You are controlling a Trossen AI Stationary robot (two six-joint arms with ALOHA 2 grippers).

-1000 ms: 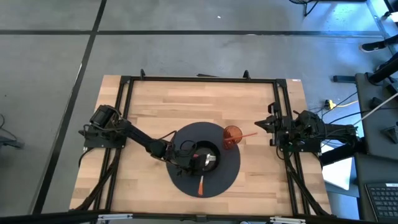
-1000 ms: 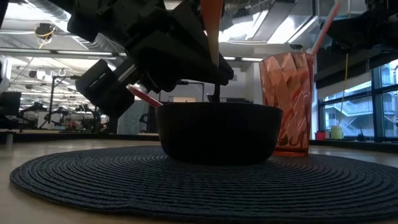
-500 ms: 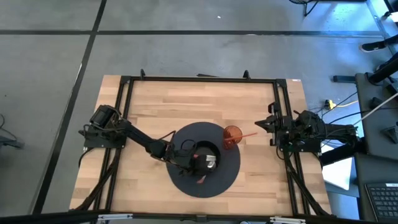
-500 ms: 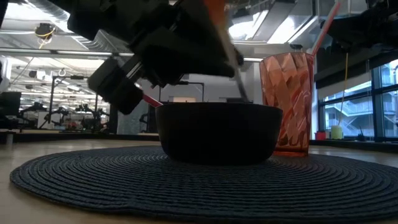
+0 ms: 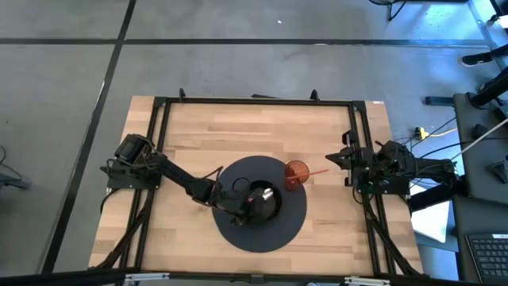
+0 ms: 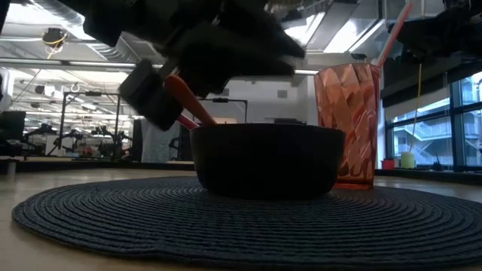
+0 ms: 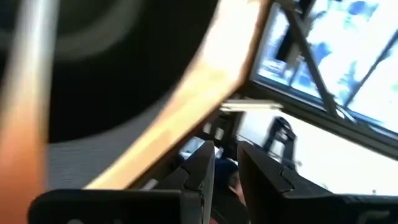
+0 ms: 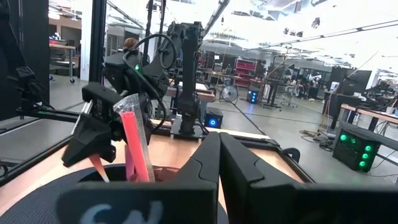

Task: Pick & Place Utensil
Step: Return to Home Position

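A fork with an orange handle [image 6: 187, 99] leans slanted on the left rim of the black bowl [image 6: 263, 162]. Its metal end is inside the bowl and its handle points up and to the table's left. From above, my left gripper [image 5: 252, 199] hides the fork's handle, but not its metal end. That gripper hovers over the bowl [image 5: 268, 205]. Its fingers stand a narrow gap apart [image 7: 227, 165], and the blurred fork [image 7: 25, 124] lies beside them, not between them. My right gripper [image 5: 332, 161] waits shut at the table's right edge [image 8: 219, 149].
The bowl stands on a round dark woven placemat [image 5: 262, 234]. An orange-red tumbler [image 6: 348, 120] with a pink straw [image 6: 392, 34] stands on the placemat's far-right part, close beside the bowl. Bare wooden table [image 5: 198, 135] surrounds the placemat, inside a black frame.
The fork's handle stood up over the bowl and stuck out toward the near edge. It has swung down toward the table's left and now leans on the bowl's left rim, under my left gripper. My left gripper's front end has tipped up slightly above the bowl.
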